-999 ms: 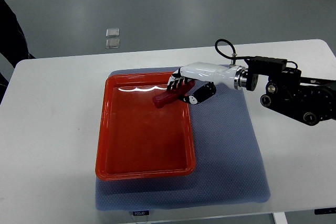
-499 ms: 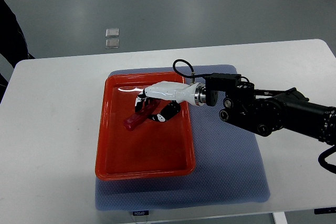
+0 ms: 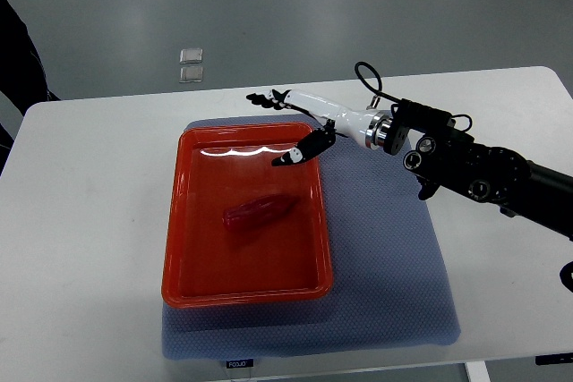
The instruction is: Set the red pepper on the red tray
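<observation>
My feed is evenly lit and bright, soft light from overhead. I see a white glare streak on the far inner edge of the red tray (image 3: pixel 246 221), centre of the frame, and pale reflections on the grey floor (image 3: pixel 269 6) along the top. Shadows are faint and diffuse beneath the right hand (image 3: pixel 300 127). Focus is reasonable throughout, slightly soft and grainy, with the white table (image 3: pixel 81 221) close to overexposed at lower left.

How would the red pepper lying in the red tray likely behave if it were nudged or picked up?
The red pepper is long and rounded and lies on its side, so a nudge would probably roll it. The red tray floor looks glossy, so it might also slide. Its raised rim should keep the pepper inside.
</observation>
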{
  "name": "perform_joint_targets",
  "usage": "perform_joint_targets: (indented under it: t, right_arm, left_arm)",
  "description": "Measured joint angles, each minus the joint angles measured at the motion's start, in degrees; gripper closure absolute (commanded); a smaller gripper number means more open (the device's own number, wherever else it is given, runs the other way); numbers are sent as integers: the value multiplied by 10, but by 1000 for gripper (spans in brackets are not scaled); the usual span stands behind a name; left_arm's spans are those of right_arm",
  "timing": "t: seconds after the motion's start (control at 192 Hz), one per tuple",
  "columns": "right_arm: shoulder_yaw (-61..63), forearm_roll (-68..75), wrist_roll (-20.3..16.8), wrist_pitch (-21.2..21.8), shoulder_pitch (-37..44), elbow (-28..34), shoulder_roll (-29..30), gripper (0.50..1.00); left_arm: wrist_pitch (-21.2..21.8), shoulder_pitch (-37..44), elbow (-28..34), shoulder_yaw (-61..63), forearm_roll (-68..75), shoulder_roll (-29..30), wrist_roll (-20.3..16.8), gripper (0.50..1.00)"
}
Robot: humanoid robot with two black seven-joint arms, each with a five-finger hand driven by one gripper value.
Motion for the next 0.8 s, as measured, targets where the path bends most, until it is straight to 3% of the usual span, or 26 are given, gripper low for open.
perform_joint_targets:
  t: [0.354, 0.515, 0.801]
  right_arm:
    - [171, 369, -151, 100, -80, -37, -21, 587]
    - [187, 469, -160, 100, -97, -61, -16, 587]
    - [191, 486, -142, 101, -114, -77, -16, 587]
  left_arm:
    - [0, 0, 0, 0, 0, 0, 0, 500]
    - [0, 0, 0, 0, 0, 0, 0, 500]
    - [0, 0, 0, 0, 0, 0, 0, 500]
